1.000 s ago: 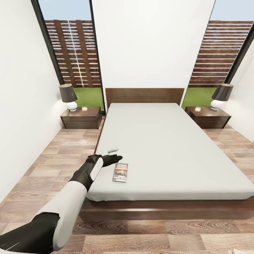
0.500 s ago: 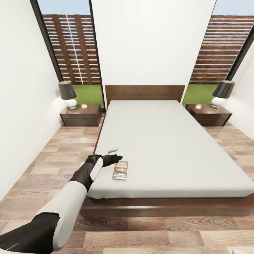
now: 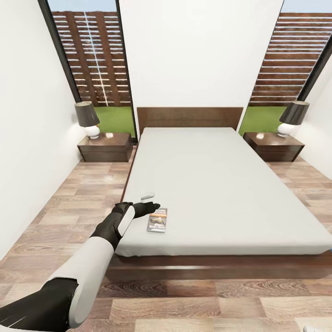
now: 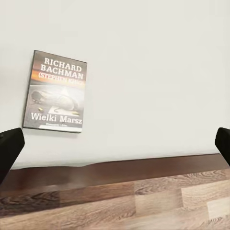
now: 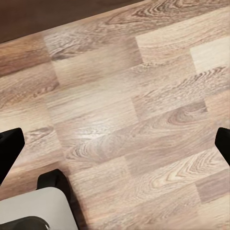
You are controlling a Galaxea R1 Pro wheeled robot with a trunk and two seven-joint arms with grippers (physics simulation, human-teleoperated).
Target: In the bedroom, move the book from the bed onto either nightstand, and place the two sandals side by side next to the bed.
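Note:
The book [image 3: 157, 220] lies flat near the foot-left corner of the bed [image 3: 221, 184], its dark cover with white lettering and an orange band facing up. My left gripper [image 3: 150, 207] hovers over the mattress just left of the book's far end, open and holding nothing. In the left wrist view the book [image 4: 56, 91] lies beyond the open left gripper [image 4: 115, 146]. My right gripper [image 5: 115, 141] hangs open over the plank floor. One nightstand [image 3: 106, 146] stands left of the headboard, the other nightstand [image 3: 273, 145] right. The sandals are out of view.
A small white piece beside the black fingertip is part of my left gripper. Each nightstand carries a dark-shaded lamp [image 3: 87, 119] and a small white item. White walls close in on both sides. Wood floor runs along the bed's left side and foot.
The whole head view has shifted, so the camera has moved: bed and nightstands sit higher in the picture. The book now lies a little closer to my left gripper's tip.

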